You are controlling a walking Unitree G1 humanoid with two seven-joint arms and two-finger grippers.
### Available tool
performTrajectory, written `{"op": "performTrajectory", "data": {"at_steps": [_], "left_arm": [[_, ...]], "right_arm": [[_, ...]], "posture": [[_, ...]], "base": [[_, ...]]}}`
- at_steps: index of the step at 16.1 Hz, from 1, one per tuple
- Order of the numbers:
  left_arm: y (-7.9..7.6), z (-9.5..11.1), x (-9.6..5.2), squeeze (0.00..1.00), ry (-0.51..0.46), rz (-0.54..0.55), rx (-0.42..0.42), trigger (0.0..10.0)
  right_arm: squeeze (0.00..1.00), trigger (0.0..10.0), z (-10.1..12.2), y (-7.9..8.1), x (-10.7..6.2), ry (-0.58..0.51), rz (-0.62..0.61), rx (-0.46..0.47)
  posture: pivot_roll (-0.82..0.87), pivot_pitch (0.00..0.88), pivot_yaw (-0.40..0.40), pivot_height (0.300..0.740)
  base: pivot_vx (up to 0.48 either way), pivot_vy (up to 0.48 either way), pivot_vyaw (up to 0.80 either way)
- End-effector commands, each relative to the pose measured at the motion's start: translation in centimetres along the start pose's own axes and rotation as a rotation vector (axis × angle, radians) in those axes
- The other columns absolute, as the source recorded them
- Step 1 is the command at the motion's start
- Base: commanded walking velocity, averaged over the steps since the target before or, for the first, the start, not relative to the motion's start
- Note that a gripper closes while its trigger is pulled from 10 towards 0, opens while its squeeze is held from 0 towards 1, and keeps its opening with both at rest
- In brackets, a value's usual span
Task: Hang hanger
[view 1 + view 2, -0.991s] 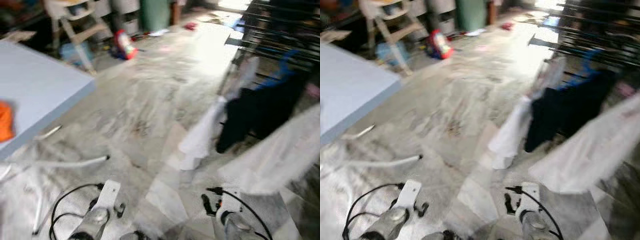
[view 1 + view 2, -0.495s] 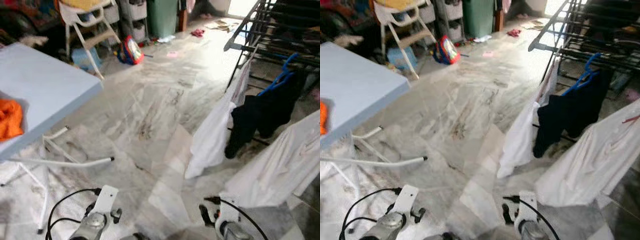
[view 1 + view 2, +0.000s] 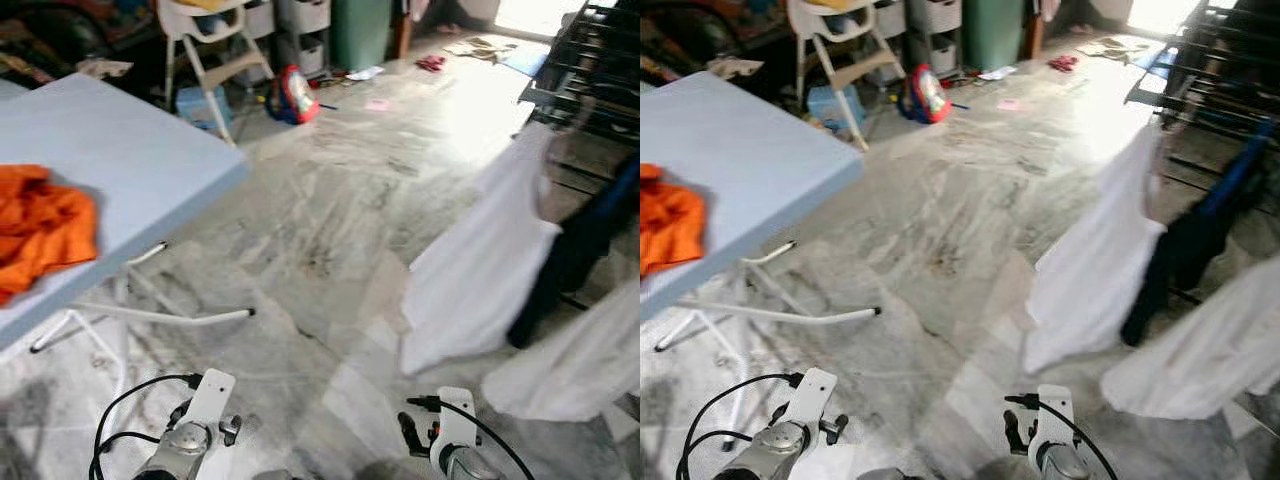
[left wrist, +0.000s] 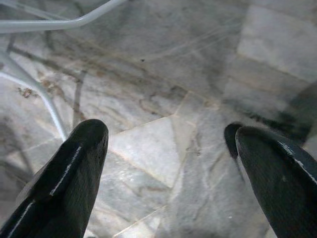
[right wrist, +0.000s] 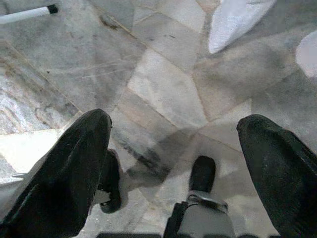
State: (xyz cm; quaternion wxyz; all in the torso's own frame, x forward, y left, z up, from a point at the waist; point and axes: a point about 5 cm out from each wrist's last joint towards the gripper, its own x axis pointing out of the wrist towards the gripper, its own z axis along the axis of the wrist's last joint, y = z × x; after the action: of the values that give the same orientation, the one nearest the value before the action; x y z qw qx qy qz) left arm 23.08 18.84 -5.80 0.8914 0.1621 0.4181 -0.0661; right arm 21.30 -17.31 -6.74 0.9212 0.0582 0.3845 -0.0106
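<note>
A black drying rack stands at the right. On it hang a white garment, a dark garment on a blue hanger, and a second white garment nearer to me. An orange cloth lies on the light blue table at the left. Both arms hang low: the left arm and the right arm. My left gripper is open over the marble floor with nothing in it. My right gripper is also open and holds nothing.
The table's white legs reach across the floor near my left arm. A white high chair, a red bag and a green bin stand at the back. Marble floor runs between table and rack.
The camera has swung left: the table and orange cloth fill more of the left side, the rack and hung clothes have slid right. Both arms still hang low.
</note>
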Motion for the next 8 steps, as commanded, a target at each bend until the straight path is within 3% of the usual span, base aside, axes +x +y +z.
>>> {"op": "performTrajectory", "data": {"at_steps": [1,2,8], "left_arm": [[0.27,-0.32,-0.05,0.0,0.015,-0.004,0.013,10.0],[0.28,-0.25,-0.04,0.0,0.013,-0.005,0.019,10.0],[0.32,0.0,-0.04,0.0,-0.007,-0.006,0.047,10.0]], "right_arm": [[0.0,10.0,-0.48,-0.1,-0.12,0.014,-0.009,0.002],[0.0,10.0,-0.51,-0.05,-0.12,0.015,-0.01,0.002],[0.0,10.0,-0.59,0.04,-0.13,0.015,-0.017,0.008]], "posture": [[0.0,0.131,0.071,0.74],[0.0,0.133,0.073,0.74],[-0.01,0.136,0.076,0.74]], "base": [[0.0,0.405,0.0],[0.0,0.3,0.0],[0.0,0.0,0.0]]}}
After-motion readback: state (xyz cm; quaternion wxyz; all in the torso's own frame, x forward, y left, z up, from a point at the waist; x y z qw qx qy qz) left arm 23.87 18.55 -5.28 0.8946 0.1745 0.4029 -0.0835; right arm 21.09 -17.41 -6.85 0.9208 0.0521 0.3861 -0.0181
